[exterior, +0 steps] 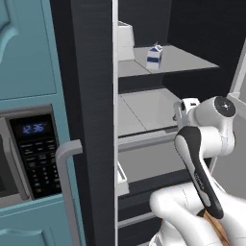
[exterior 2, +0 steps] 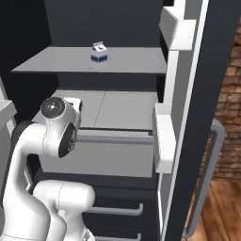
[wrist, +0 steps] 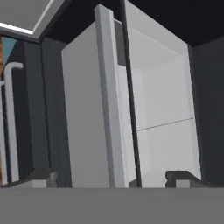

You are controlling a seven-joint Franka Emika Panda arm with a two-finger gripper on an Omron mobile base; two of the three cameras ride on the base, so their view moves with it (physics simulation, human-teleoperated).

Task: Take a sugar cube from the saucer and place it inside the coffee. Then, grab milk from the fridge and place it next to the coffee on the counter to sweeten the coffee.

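The fridge [exterior: 91,81] stands open, its dark inside and pale grey shelves facing me. The milk [exterior: 154,56], a small white carton with a blue band, stands upright on the upper shelf [exterior 2: 132,61]; it is the milk [exterior 2: 99,52] near that shelf's back in the right base view. My white hand [exterior: 188,106] is at the front edge of the middle shelf, one level below the carton and apart from it. The gripper [wrist: 112,177] is open with nothing between its fingertips, and its rolled view shows shelf panels. The saucer, sugar cube, coffee and counter are out of view.
The open fridge door [exterior 2: 188,117] with white door bins [exterior 2: 164,141] and a long grey handle [exterior 2: 207,179] stands on the right. A black microwave [exterior: 29,153] set in teal cabinets [exterior: 24,48] is on the left. A white box [exterior: 125,41] sits on the upper shelf.
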